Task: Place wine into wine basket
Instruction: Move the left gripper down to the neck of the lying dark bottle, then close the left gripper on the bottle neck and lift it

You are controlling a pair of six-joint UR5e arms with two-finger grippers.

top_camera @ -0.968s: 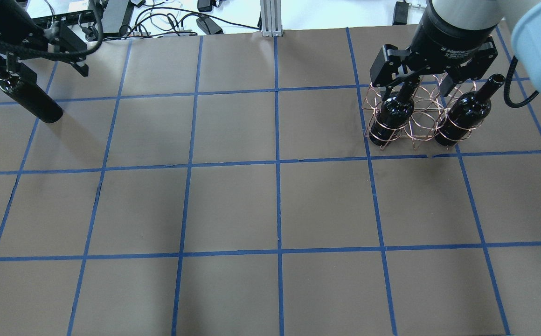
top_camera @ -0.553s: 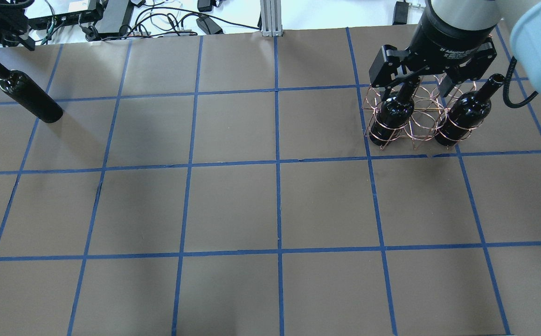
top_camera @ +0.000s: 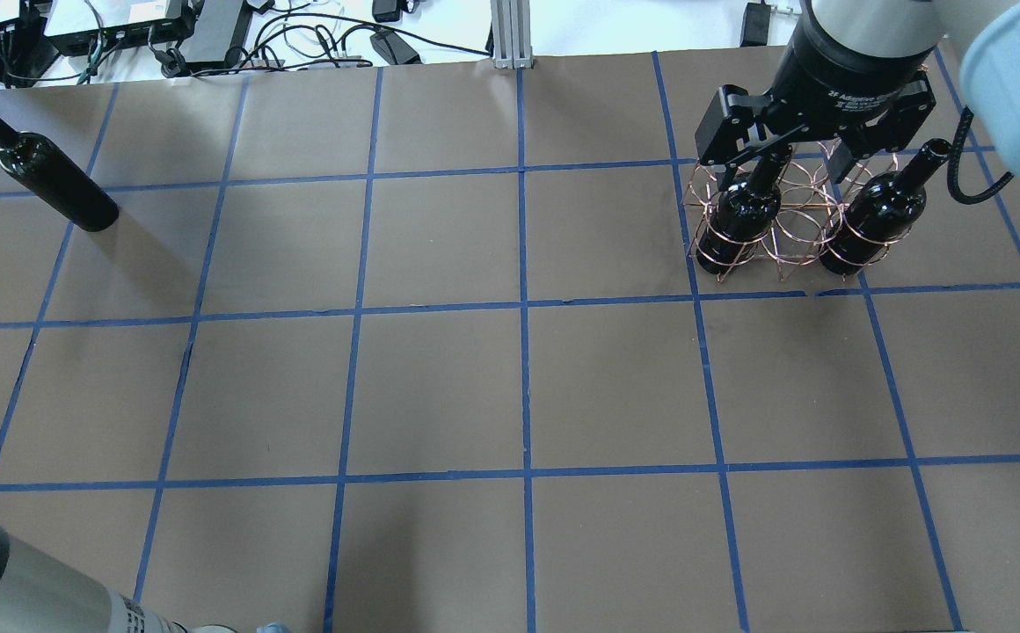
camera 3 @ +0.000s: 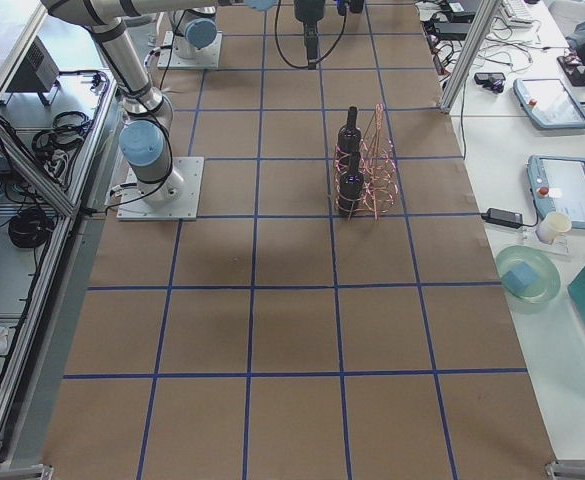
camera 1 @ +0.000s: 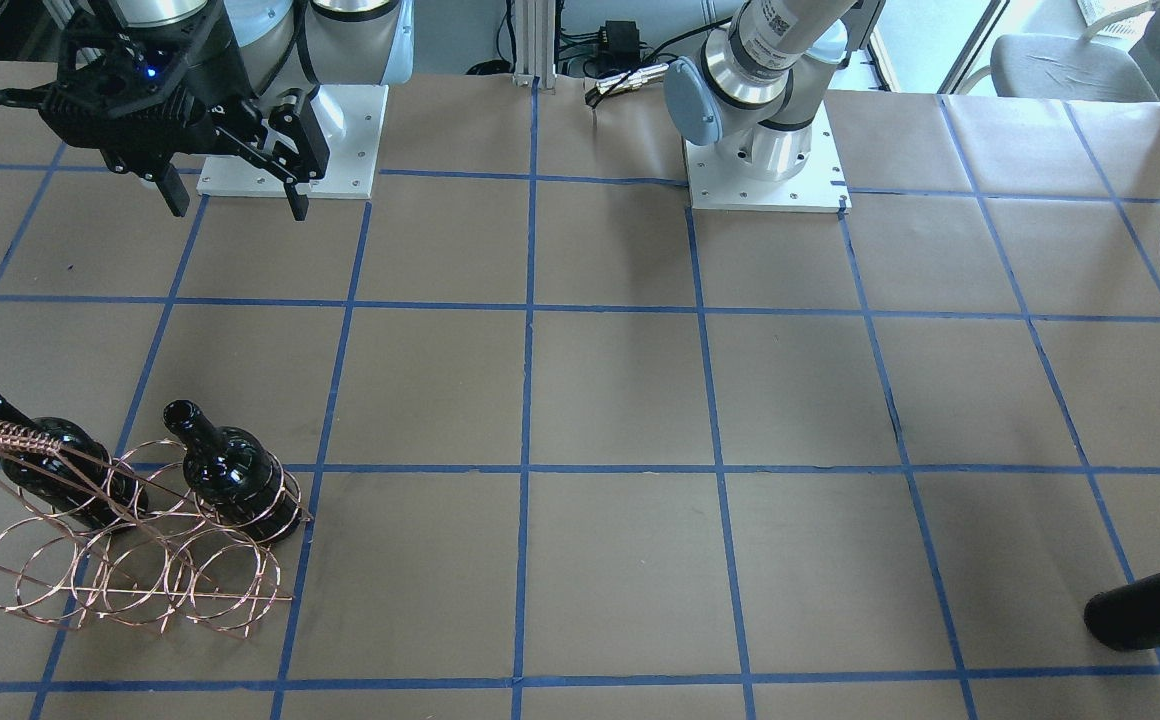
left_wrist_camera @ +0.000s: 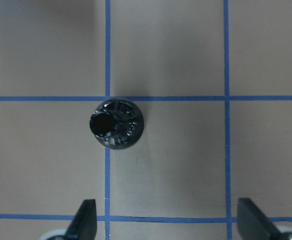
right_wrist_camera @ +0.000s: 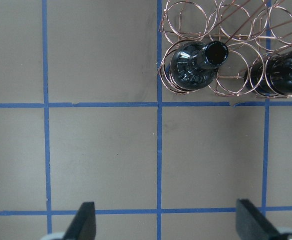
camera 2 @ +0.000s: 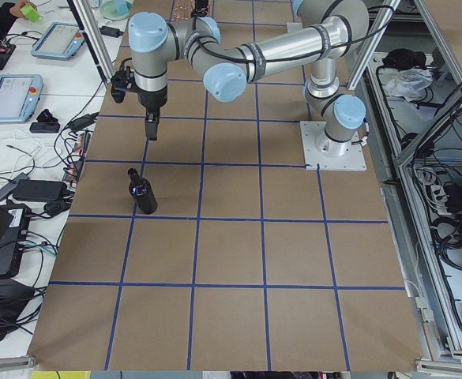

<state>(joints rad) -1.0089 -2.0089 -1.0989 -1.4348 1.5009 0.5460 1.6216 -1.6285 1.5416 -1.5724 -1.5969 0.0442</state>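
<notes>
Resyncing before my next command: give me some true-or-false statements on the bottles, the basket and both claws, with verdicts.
1. The two bottles stand in the wine basket. True.
2. The left claw is shut on the third bottle. False: it is open above the bottle, not touching it.
3. The third bottle lies on its side. False: it stands upright on the table.
4. The right claw is open and empty. True.
5. Every basket ring is filled. False: only two are.
</notes>
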